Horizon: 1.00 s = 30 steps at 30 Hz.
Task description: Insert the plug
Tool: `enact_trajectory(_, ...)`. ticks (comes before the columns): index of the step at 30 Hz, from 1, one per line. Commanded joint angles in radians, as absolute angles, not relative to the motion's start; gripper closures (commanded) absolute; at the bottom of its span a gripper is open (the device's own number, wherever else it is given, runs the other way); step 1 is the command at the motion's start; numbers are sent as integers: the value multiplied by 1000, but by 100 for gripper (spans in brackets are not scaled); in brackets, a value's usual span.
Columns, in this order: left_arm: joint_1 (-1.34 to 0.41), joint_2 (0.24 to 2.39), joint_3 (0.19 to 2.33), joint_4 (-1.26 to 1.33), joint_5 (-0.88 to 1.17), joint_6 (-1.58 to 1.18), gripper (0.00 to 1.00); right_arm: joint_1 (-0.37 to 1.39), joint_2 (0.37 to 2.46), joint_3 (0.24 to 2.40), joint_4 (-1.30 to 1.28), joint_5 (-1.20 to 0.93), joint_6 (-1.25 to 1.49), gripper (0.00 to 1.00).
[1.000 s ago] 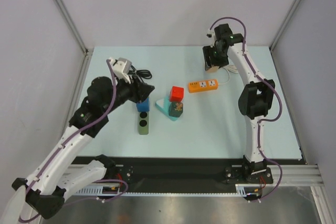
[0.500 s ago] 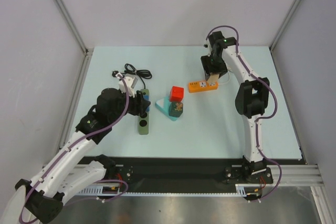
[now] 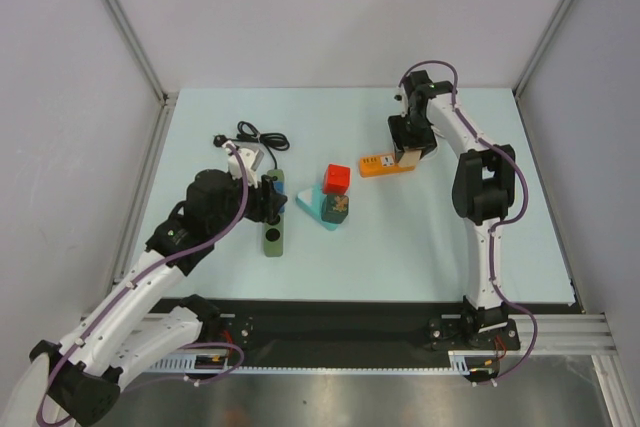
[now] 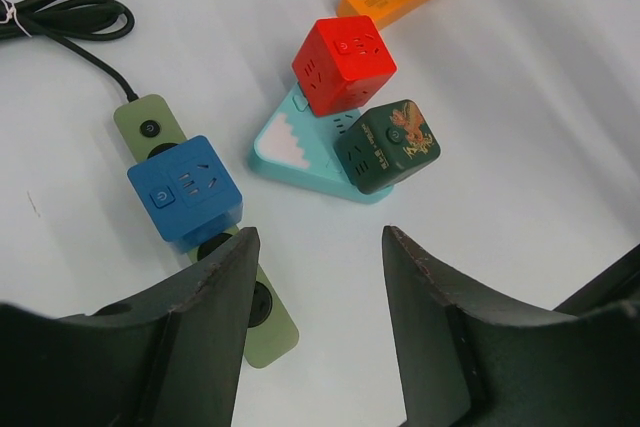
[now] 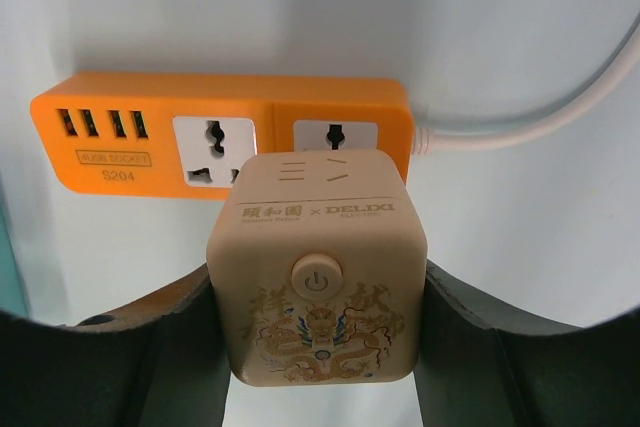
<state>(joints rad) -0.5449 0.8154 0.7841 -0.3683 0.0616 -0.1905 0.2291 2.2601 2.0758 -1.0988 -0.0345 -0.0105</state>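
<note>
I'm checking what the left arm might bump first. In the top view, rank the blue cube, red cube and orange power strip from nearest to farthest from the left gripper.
1. The blue cube: right at the left gripper, sitting on the green strip.
2. The red cube: to the right, mid-table.
3. The orange power strip: farthest, further right, by the right arm.

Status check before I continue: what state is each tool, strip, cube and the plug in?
left tool: open, empty.
right tool: shut on the beige cube.
plug: lying loose, not inserted.
black cord: coiled.
orange strip: visible sockets empty.
blue cube: sitting on the green strip.
red cube: resting on the teal block.
</note>
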Motion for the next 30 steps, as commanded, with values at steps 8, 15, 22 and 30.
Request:
enact_trajectory(8, -543, 810, 781, -337, 55, -175, 42, 222, 2207, 2083, -1028, -55, -5, 100)
enact_trajectory(15, -545, 813, 782, -337, 58, -175, 42, 224, 2195, 2120, -1046, -45, 20, 100)
enact_trajectory(22, -545, 811, 781, -339, 61, -175, 41, 229, 2195, 2134, -1055, -40, 26, 100)
enact_trajectory(30, -543, 810, 782, -339, 63, -175, 41, 236, 2184, 2164, -1075, -5, 32, 100)
